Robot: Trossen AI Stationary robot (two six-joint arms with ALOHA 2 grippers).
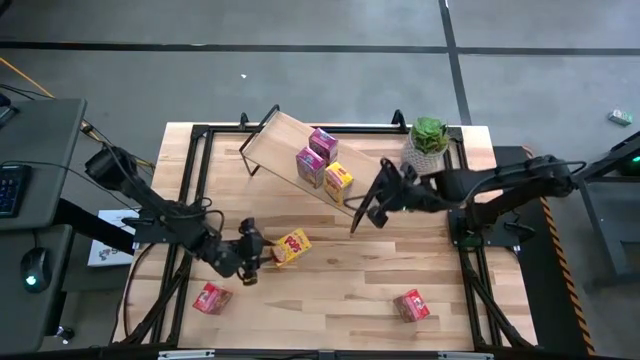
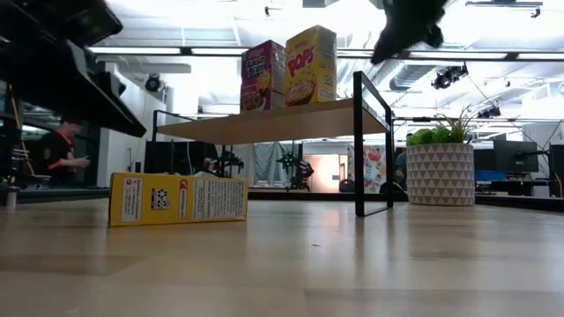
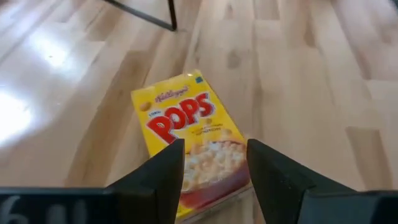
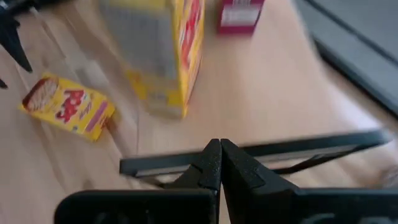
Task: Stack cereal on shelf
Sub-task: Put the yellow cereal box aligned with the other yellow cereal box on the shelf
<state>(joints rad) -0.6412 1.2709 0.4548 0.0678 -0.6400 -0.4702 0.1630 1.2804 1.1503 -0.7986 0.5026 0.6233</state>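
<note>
One yellow cereal box (image 1: 293, 246) (image 3: 186, 134) lies flat on the table. My left gripper (image 1: 258, 254) (image 3: 214, 177) is open just over the box's near end, a finger on either side, and I see no touch. Two magenta boxes (image 1: 323, 143) (image 1: 310, 167) and a yellow one (image 1: 338, 182) stand upright on the shelf (image 1: 280, 135) (image 2: 264, 126), a light plank on black wire end frames. My right gripper (image 1: 368, 210) (image 4: 219, 158) is shut and holds nothing, above the shelf's right end frame (image 4: 261, 152). Two red boxes (image 1: 212, 297) (image 1: 411, 305) lie near the table's front edge.
A small potted plant (image 1: 428, 142) (image 2: 441, 172) stands at the back right, close to the shelf's end and my right arm. Bare wood lies between the two red boxes. A person (image 2: 62, 150) sits in the room beyond the table.
</note>
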